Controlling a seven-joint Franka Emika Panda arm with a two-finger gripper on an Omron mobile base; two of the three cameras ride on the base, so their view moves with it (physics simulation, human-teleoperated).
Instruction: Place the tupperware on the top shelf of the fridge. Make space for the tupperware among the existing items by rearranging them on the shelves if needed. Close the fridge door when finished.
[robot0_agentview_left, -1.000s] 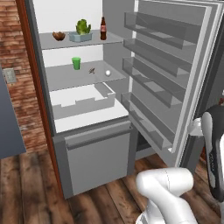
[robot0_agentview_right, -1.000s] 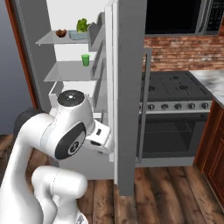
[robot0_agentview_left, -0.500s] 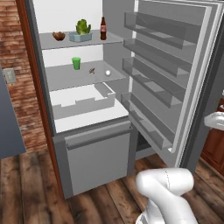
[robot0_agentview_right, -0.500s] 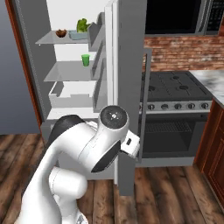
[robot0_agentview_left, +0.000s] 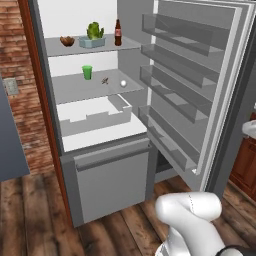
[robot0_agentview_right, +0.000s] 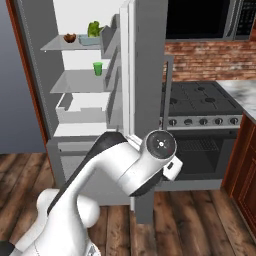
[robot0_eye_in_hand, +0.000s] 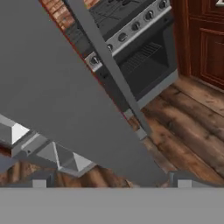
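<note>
Arm swung right, claw (robot0_eye_in_hand: 111, 180) apparently open facing fridge door (robot0_eye_in_hand: 65, 105)

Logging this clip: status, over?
Gripper open, empty, facing the tall grey fridge door. Door wide open. Translucent grey glass top shelf already carries brown lump, green-topped container, dark bottle.

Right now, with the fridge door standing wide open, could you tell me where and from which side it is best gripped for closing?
Grip the long vertical handle on the fridge door, coming from the stove side onto the door's outer face. The bar stands clear of the flat panel on end brackets, leaving a gap for open fingers; the inner racks look shallower and harder to grip.
</note>
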